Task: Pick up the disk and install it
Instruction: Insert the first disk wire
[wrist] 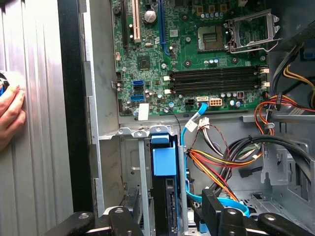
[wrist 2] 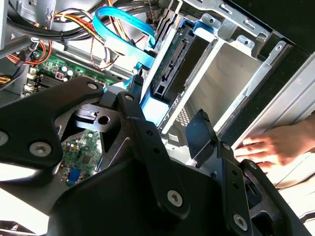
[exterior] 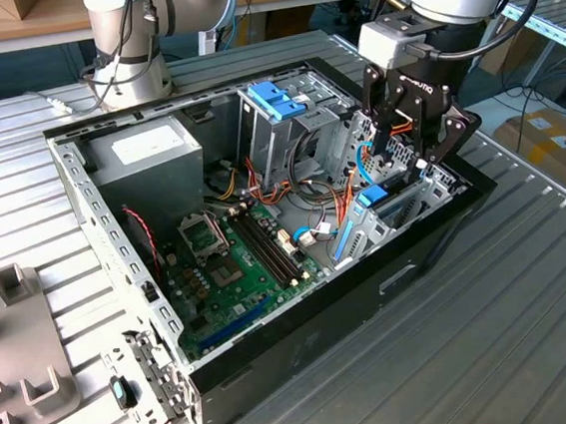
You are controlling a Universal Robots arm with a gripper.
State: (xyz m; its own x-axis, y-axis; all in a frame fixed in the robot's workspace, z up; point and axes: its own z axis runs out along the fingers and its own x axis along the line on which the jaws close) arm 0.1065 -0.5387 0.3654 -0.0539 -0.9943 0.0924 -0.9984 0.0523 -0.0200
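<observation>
Black and two-fingered, the hand (exterior: 400,166) hangs low inside the open computer case (exterior: 278,365), at the end of the case toward the exterior view's right. Its jaws are spread wide and grip nothing. In both wrist views they straddle the disk (wrist: 164,164) with a gap on each side, though in the second wrist view one finger comes very close to the light blue carrier rail (wrist 2: 151,105).

The disk stands on edge in a metal bay (wrist: 129,147) at that end of the case, its blue carrier end uppermost and its connector edge (wrist 2: 172,66) facing the case interior. In the exterior view the carrier shows as a blue patch (exterior: 372,198) just below the hand.

A flat blue data cable (wrist 2: 123,27) loops past the bay, beside a bundle of orange, red and yellow wires (wrist: 216,164). The green motherboard (exterior: 233,267) lies on the case floor. Beyond it sits a grey power supply (exterior: 147,150), and a blue bracket (exterior: 277,97) sits on top of the drive cage.

The case rests on a ribbed metal worktop (exterior: 505,331). A person's fingers (wrist 2: 261,147) lie flat on that worktop just outside the black case wall, also seen in the first wrist view (wrist: 12,105).
</observation>
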